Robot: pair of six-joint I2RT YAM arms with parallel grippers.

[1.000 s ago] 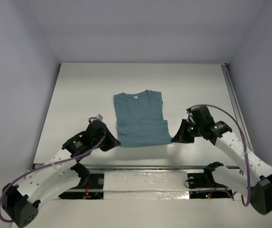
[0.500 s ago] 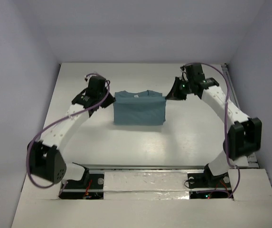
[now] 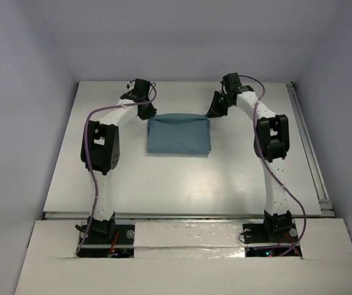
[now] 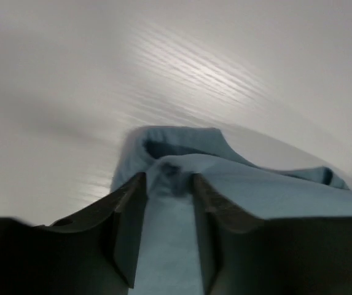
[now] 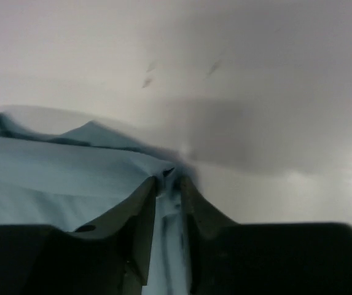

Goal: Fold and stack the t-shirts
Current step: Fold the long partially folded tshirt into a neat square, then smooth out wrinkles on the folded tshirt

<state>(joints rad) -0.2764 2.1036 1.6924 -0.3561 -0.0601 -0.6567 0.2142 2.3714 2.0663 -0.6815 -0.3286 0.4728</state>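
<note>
A dusty teal-blue t-shirt (image 3: 179,136) lies folded into a rectangle on the white table, toward the back. My left gripper (image 3: 147,113) is at its far left corner, my right gripper (image 3: 213,112) at its far right corner. In the left wrist view my left gripper (image 4: 168,179) has teal cloth (image 4: 169,246) bunched between its fingers. In the right wrist view my right gripper (image 5: 169,181) pinches a narrow fold of the cloth (image 5: 71,178). Both arms reach far out over the table.
The white table (image 3: 182,184) is bounded by grey walls at the back and sides. A metal rail (image 3: 308,147) runs along the right edge. The arm bases stand at the near edge.
Both grippers have carried the shirt's near edge away from me to the far edge, folding the shirt in half. The visible cloth has become shorter, and the arms are now stretched out.
</note>
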